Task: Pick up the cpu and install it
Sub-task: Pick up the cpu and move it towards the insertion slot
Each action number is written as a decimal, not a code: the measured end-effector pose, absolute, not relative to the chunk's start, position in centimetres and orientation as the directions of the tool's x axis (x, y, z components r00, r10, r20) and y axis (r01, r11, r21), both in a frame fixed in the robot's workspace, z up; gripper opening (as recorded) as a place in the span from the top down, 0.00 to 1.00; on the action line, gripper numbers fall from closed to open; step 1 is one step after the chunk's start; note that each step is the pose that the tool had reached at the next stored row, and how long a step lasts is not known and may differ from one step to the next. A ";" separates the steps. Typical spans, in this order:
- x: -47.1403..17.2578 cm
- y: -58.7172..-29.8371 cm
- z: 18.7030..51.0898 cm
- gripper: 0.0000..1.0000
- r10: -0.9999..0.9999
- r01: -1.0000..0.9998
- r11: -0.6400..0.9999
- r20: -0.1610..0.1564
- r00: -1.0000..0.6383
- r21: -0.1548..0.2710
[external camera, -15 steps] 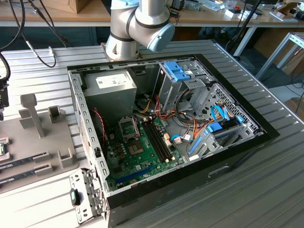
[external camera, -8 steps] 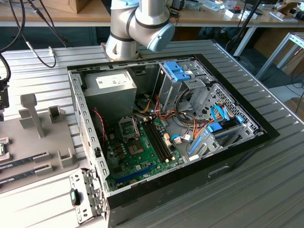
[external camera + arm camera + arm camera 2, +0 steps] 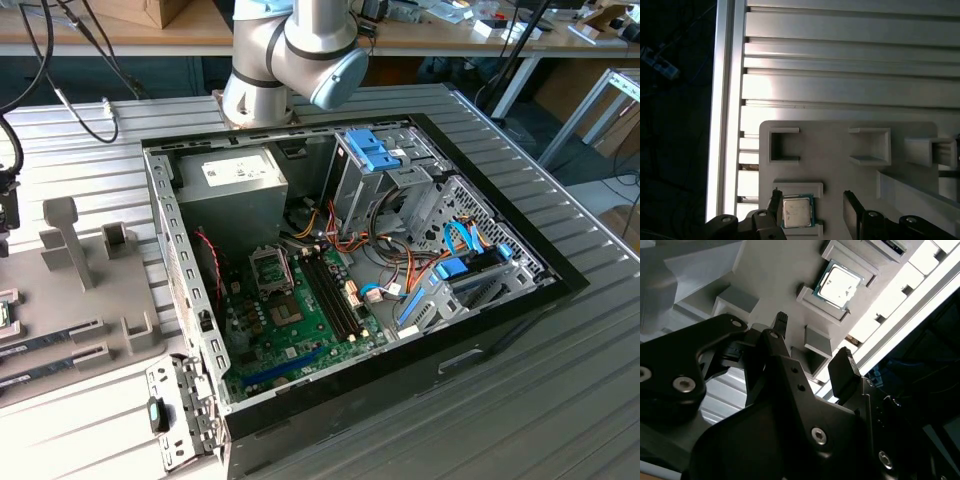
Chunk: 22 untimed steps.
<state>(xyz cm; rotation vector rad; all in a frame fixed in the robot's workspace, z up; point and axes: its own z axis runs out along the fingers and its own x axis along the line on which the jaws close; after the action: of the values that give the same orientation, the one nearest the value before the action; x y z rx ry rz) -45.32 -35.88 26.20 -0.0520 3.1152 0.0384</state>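
The cpu (image 3: 797,211), a flat square chip with a silvery top and a thin green rim, lies in a shallow pocket of a grey fixture plate (image 3: 835,145). In the first wrist view my gripper (image 3: 812,207) is open, and the chip shows between the two dark fingertips, closer to one finger (image 3: 774,201). In the second wrist view the cpu (image 3: 837,285) lies a little beyond the fingertips of the gripper (image 3: 812,342), untouched. Nothing is held. In the exterior view the arm (image 3: 300,50) rises out of the picture.
An open computer case (image 3: 480,345) holds a green motherboard (image 3: 300,320) with a bare socket (image 3: 271,268). The grey fixture (image 3: 90,300) on the exterior view's left carries upright blocks and long memory sticks (image 3: 60,335). The ribbed metal table's edge (image 3: 722,100) runs near the cpu pocket.
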 end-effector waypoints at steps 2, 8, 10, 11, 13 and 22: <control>-45.3 -35.9 26.1 0.40 -0.033 -0.034 0.999 -0.026 -0.999 0.024; -45.3 -36.0 26.0 0.40 -0.033 -0.034 0.999 -0.026 -0.999 0.024; -45.3 -36.0 25.9 0.40 -0.033 -0.034 0.999 -0.026 -0.999 0.024; -45.3 -36.0 25.9 0.40 -0.033 -0.034 0.999 -0.026 -0.999 0.024; -45.3 -36.0 25.9 0.40 -0.033 -0.034 0.999 -0.026 -0.999 0.024; -45.3 -36.1 25.5 0.40 -0.033 -0.034 0.999 -0.026 -0.999 0.024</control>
<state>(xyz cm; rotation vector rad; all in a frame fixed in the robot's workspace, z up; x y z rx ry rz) -45.33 -36.07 25.52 -0.0520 3.1151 0.0385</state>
